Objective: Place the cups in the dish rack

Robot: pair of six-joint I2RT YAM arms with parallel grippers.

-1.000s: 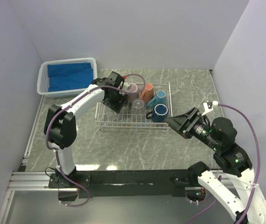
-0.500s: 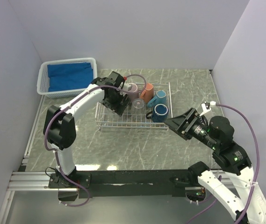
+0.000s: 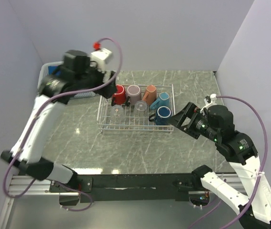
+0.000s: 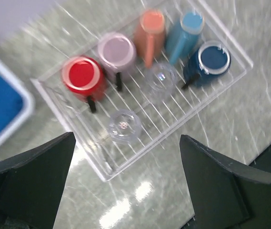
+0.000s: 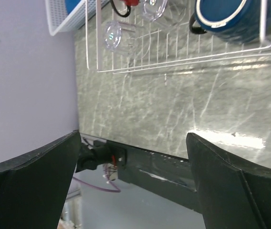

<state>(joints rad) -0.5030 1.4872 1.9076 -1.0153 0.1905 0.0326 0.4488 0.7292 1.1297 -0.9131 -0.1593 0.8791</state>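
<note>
All seven cups (image 4: 117, 50) sit inside the dish rack (image 3: 125, 130). Your left claw (image 4: 128, 140) and right claw (image 5: 133, 135) both stand open and empty. The right claw hangs near the rack's 4 o'clock corner; a careless swing could clip the navy mug (image 3: 163, 113).

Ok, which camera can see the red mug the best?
The left wrist view. It looks down on the red mug, showing it whole, dark handle included, standing in the dish rack. The top external view shows it small and far off. The right wrist view catches only a red sliver at its top edge.
</note>
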